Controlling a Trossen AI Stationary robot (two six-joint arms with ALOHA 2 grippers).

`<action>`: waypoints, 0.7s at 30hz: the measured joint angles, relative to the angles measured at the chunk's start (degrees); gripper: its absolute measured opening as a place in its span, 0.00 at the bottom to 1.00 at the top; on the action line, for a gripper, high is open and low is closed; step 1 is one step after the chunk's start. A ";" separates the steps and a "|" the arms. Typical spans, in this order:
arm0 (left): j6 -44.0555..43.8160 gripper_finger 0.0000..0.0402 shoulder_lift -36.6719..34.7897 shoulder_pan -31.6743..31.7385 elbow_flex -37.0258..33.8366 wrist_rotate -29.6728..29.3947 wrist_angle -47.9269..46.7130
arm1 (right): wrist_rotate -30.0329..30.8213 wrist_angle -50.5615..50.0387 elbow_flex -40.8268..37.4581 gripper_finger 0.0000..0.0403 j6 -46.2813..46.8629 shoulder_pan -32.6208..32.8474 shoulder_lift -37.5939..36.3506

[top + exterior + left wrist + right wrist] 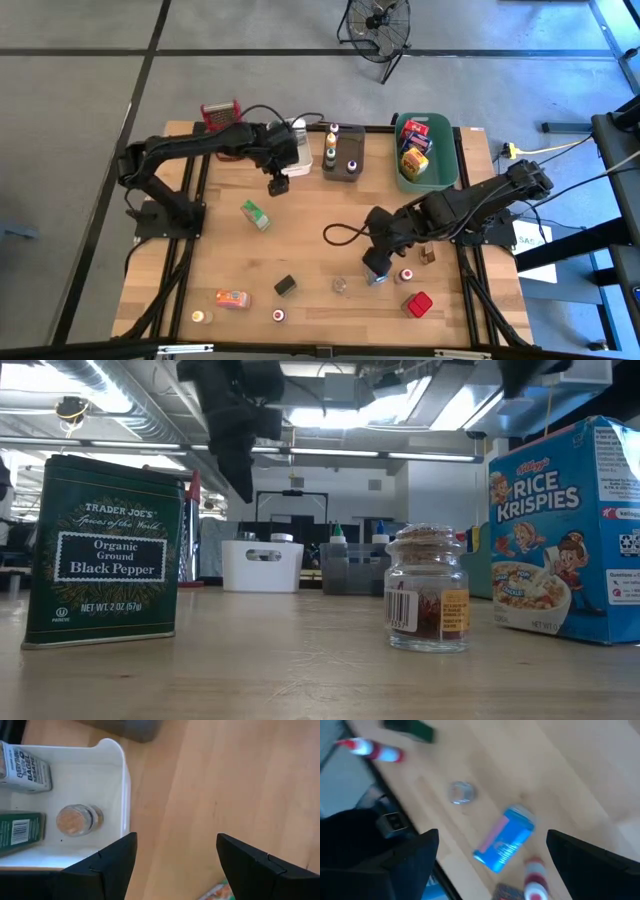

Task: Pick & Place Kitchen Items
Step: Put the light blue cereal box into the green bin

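1. The right gripper is hovering with its fingers spread wide and empty above the blue box standing near the table's front edge.
2. Centring it before descending is probably wise, as the red-capped bottle is standing just beside.
3. The left gripper is waiting beside the white tub, fingers apart and empty.

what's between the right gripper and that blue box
Nothing visible. The right gripper, open, hangs over the blue box, which stands upright on the table; a small clear jar sits off to one side.
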 joint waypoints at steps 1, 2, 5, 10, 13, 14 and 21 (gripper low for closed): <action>-0.03 0.67 -0.33 -0.91 0.00 -1.24 -0.15 | 0.40 -1.53 0.00 0.92 1.55 -0.02 0.02; -0.13 0.67 -0.60 -1.74 0.00 -2.57 -0.34 | 0.99 -2.95 0.02 0.92 3.30 -0.02 0.37; -0.49 0.66 -1.58 -3.99 0.00 -6.52 -1.31 | 1.51 -7.55 -0.02 0.92 8.14 0.05 1.87; -1.34 0.67 -3.33 -6.27 0.00 -10.12 -2.89 | -0.04 -5.04 -0.02 0.92 9.03 0.72 4.47; -1.51 0.67 -4.16 -6.51 0.00 -10.19 -3.97 | -0.04 -3.46 -0.02 0.92 9.01 1.22 6.02; -1.53 0.67 -4.31 -6.51 0.00 -10.19 -4.42 | -0.04 -3.79 -0.02 0.92 9.42 1.37 6.59; -2.23 0.67 -4.59 -6.51 0.00 -11.40 -5.70 | -0.51 -6.12 -0.02 0.92 11.42 1.42 10.17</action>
